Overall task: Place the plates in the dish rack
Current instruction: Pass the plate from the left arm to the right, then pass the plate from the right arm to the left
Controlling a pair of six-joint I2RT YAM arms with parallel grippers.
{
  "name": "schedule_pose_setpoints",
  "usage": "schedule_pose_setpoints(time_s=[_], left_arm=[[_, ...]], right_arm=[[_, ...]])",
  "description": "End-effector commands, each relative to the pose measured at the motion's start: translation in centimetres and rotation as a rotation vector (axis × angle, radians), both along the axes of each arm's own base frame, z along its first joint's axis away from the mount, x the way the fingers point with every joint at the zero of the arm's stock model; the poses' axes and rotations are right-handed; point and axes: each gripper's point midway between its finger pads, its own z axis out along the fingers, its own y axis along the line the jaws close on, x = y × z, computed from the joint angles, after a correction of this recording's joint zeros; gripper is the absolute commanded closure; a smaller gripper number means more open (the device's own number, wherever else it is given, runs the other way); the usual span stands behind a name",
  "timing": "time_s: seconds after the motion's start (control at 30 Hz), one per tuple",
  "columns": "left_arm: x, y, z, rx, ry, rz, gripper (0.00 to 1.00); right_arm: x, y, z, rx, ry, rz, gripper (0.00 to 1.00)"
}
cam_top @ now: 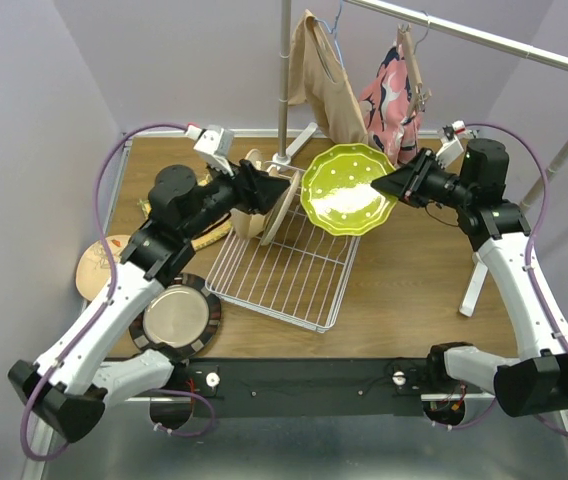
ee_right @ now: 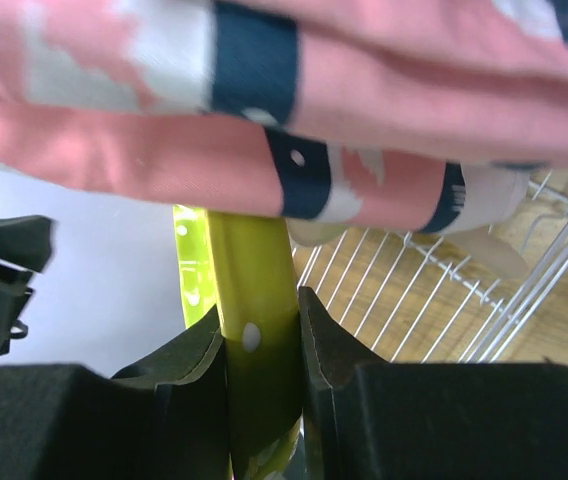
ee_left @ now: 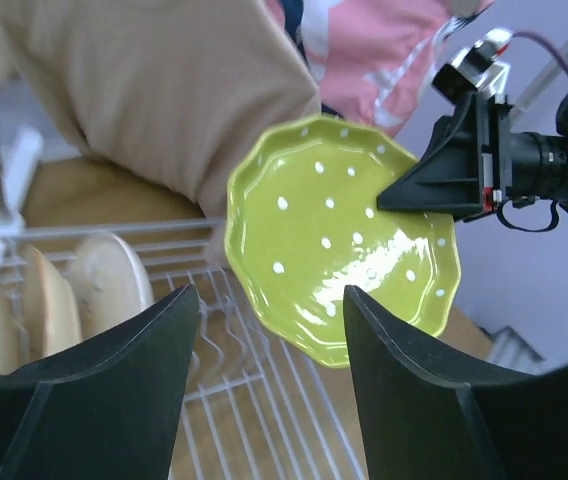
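Observation:
My right gripper [cam_top: 390, 187] [ee_right: 261, 312] is shut on the right rim of a lime green plate with white dots [cam_top: 347, 190] [ee_left: 339, 250] [ee_right: 254, 290]. It holds the plate tilted in the air over the far end of the white wire dish rack [cam_top: 284, 270] [ee_left: 254, 385] [ee_right: 414, 290]. My left gripper [cam_top: 284, 188] [ee_left: 269, 300] stands open just left of that plate, with nothing between its fingers. A few cream and tan plates [cam_top: 264, 212] [ee_left: 104, 280] stand upright in the rack's far left corner. A dark-rimmed silvery plate [cam_top: 176, 318] lies on the table beside the rack.
A tan floral plate [cam_top: 92, 265] lies at the table's left edge. A grey clothes-rail pole [cam_top: 286, 80] rises behind the rack, with a tan garment [cam_top: 324, 80] and a pink patterned one [cam_top: 389, 95] hanging close over the green plate. A white stand leg [cam_top: 474, 285] is at right.

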Motion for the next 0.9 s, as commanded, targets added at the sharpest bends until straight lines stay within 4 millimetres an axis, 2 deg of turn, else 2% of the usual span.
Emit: schedule_pose_setpoints(time_s=[0.0, 0.03, 0.1, 0.13, 0.17, 0.2, 0.23, 0.27, 0.37, 0.5, 0.53, 0.63, 0.77, 0.87], left_arm=[[-1.2, 2.9, 3.1, 0.111, -0.356, 0.064, 0.3], [-2.2, 3.8, 4.2, 0.139, -0.462, 0.075, 0.3], [-3.1, 4.2, 4.0, 0.168, -0.604, 0.07, 0.29], [-4.4, 5.2, 5.1, 0.22, -0.75, 0.086, 0.25], [-5.4, 5.0, 5.1, 0.238, -0.831, 0.057, 0.24], [-5.9, 4.8, 4.2, 0.26, -0.905, 0.044, 0.24], [-7.1, 5.1, 4.7, 0.288, -1.001, 0.038, 0.24], [-7.9, 4.5, 4.3, 0.354, -1.116, -0.009, 0.23], [-8.6, 3.4, 3.3, 0.445, -1.248, -0.085, 0.22], [-8.1, 1.7, 2.1, 0.546, -1.283, -0.146, 0.22], [-8.2, 0.4, 1.3, 0.567, -1.291, -0.189, 0.22], [-7.2, -1.4, -0.2, 0.681, -1.305, -0.217, 0.22], [-7.5, -4.1, -1.9, 0.765, -1.34, -0.271, 0.22], [-7.2, -5.3, -3.0, 0.803, -1.358, -0.304, 0.22]], right_arm=[[-2.1, 0.5, 2.9, 0.098, -0.048, 0.078, 1.0], [-2.1, 0.4, 2.8, 0.102, -0.042, 0.077, 0.99], [-2.3, 0.2, 2.6, 0.114, -0.028, 0.076, 1.0], [-2.2, 0.1, 2.4, 0.117, -0.021, 0.073, 0.99], [-2.3, 0.1, 2.3, 0.123, -0.009, 0.074, 0.99], [-2.4, 0.1, 2.2, 0.126, -0.005, 0.076, 0.99], [-2.4, 0.2, 2.1, 0.128, 0.0, 0.08, 0.99], [-2.5, 0.2, 1.9, 0.131, 0.003, 0.082, 0.99], [-2.6, 0.2, 1.6, 0.134, 0.011, 0.084, 0.99], [-2.5, 0.1, 1.2, 0.137, 0.027, 0.074, 0.99], [-2.4, 0.1, 0.9, 0.137, 0.034, 0.074, 0.99], [-2.4, 0.1, 0.7, 0.138, 0.044, 0.072, 0.99], [-2.0, 0.1, 0.3, 0.148, 0.069, 0.072, 0.99], [-1.9, 0.1, 0.2, 0.153, 0.081, 0.071, 0.99]])
